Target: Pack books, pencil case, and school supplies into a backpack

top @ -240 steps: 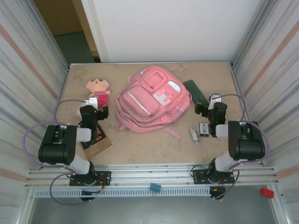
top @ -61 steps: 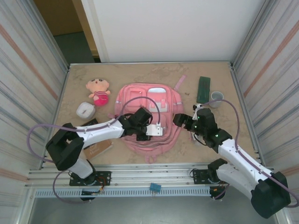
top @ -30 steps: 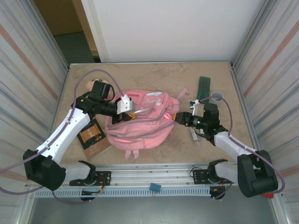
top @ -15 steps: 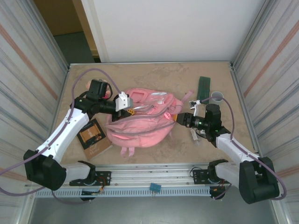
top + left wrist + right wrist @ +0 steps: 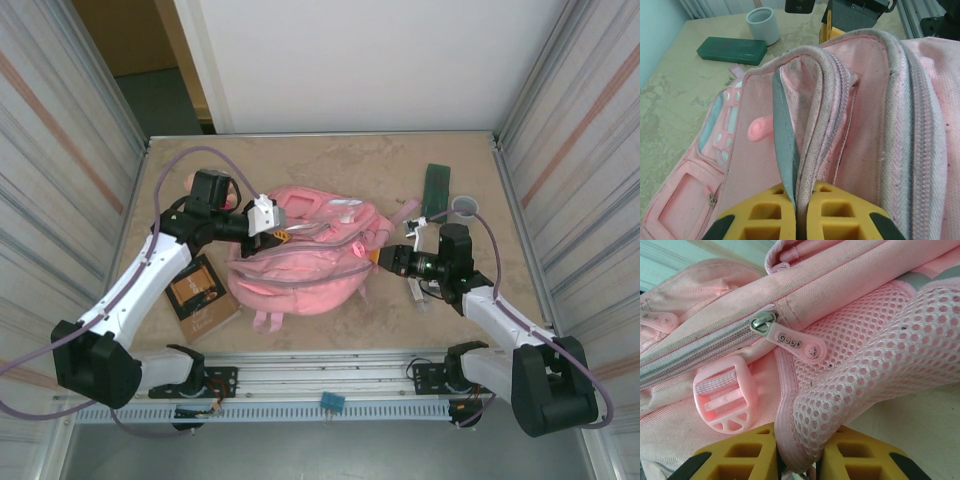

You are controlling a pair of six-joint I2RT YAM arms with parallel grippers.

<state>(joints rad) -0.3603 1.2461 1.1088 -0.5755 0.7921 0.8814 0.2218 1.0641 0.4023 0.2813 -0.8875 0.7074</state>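
One book (image 5: 200,298), brown, flat on the table (image 5: 330,165), near left. The left gripper (image 5: 801,197), clamped on the backpack (image 5: 300,275) rim (grey binding between the pads). The right gripper (image 5: 799,447), pinching its pink mesh. One pencil case (image 5: 436,187), green, far right, apart from it.

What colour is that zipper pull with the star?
The zipper pull is pink, like the backpack; clearest in right wrist view.

One each: backpack (image 5: 300,272), book (image 5: 204,300), case (image 5: 436,188), cup (image 5: 464,208)
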